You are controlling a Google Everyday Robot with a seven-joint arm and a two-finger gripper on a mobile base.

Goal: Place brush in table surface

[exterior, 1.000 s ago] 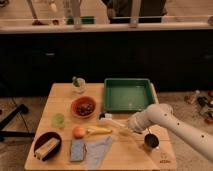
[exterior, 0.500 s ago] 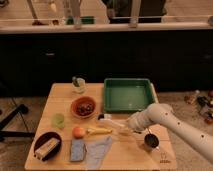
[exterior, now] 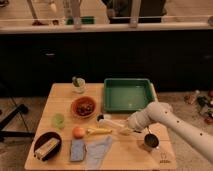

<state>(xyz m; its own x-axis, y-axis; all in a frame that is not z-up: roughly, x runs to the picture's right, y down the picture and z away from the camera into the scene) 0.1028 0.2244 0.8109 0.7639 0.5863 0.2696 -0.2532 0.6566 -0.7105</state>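
Background: dark cabinet fronts (exterior: 60,55) run below a long pale counter edge (exterior: 100,27). The table surface (exterior: 127,156) is pale wood, roughly square, seen from its near edge.

Compared with half a second and one second ago, the gripper has begun to open, with no other clear change. The white arm (exterior: 175,127) reaches in over the right edge at much the same spot. The gripper (exterior: 128,128) sits close to the table's middle, a little toward the near edge, as before. The brush (exterior: 113,121) lies along the same line. Its slim whitish handle runs left from the gripper and its small dark head is at the left end, near the table's centre. The handle's right end meets the gripper. The gripper is opening, no longer clamped shut; whether the brush rests on the wood or hangs just above it cannot be told.

Surroundings:
- A banana (exterior: 99,131) lies just on the near side of the brush, roughly parallel to it, with an orange fruit (exterior: 78,132) at its left end.
- A red bowl (exterior: 83,107) with dark contents stands just left of the brush head.
- A green tray (exterior: 128,95) fills the far right corner, close behind the brush.
- A metal cup (exterior: 150,142) stands toward the right edge, just beside the gripper and partly under the arm.
- A small green cup (exterior: 58,120) stands by the left edge.
- A glass (exterior: 78,84) stands at the far edge, left of the tray.
- A dark bowl (exterior: 47,146) holding a pale block sits at the near left corner.
- A blue sponge (exterior: 77,149) and a grey-blue cloth (exterior: 97,151) lie along the near edge.
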